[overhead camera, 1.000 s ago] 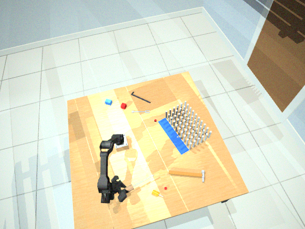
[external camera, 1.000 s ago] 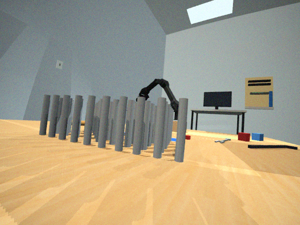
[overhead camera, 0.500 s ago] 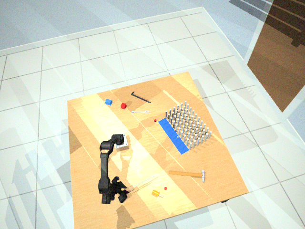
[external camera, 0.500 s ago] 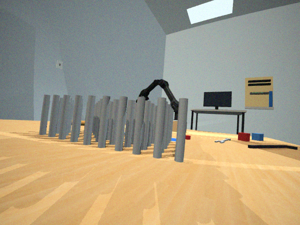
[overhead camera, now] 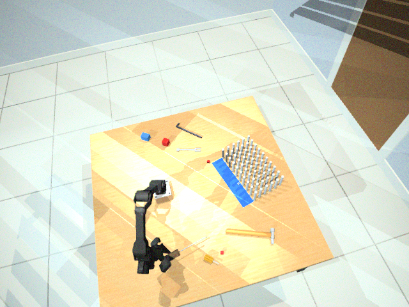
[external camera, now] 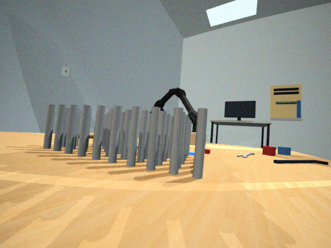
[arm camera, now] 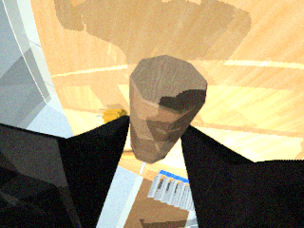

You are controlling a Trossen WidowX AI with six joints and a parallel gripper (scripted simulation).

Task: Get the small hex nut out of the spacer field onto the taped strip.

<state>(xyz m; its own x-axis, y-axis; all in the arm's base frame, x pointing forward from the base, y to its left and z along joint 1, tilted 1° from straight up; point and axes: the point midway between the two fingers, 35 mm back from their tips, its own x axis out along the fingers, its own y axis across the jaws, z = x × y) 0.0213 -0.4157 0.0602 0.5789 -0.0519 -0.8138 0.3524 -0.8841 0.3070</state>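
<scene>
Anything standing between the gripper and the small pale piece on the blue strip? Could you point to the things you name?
Nothing visible in the top view: the spacers [overhead camera: 248, 139] [external camera: 199, 144] [arm camera: 163, 185] stand beyond the piece [overhead camera: 238, 183], probably the nut, and the hammer [overhead camera: 247, 233] lies off to one side.

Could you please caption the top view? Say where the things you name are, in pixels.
Gripper [overhead camera: 167, 256] clasping a wooden-handled tool [overhead camera: 174, 253], away from the standing spacers [overhead camera: 248, 169] and blue strip [overhead camera: 227, 174].

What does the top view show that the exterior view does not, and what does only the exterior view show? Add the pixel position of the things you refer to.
Only top: the brown-handled tool [overhead camera: 174, 253] [arm camera: 166, 114], the yellow-handled tool [overhead camera: 208, 258] [arm camera: 114, 114] and the tiny red cube [overhead camera: 222, 252] beside it.

Only exterior: a monitor [external camera: 240, 108], a desk [external camera: 240, 123] and a skylight [external camera: 232, 12].

Both: spacers [overhead camera: 248, 140] [external camera: 199, 144] [arm camera: 163, 186], blue strip [overhead camera: 231, 180] [external camera: 191, 153] [arm camera: 174, 176], black hooked rod [overhead camera: 190, 132] [external camera: 296, 161].
</scene>
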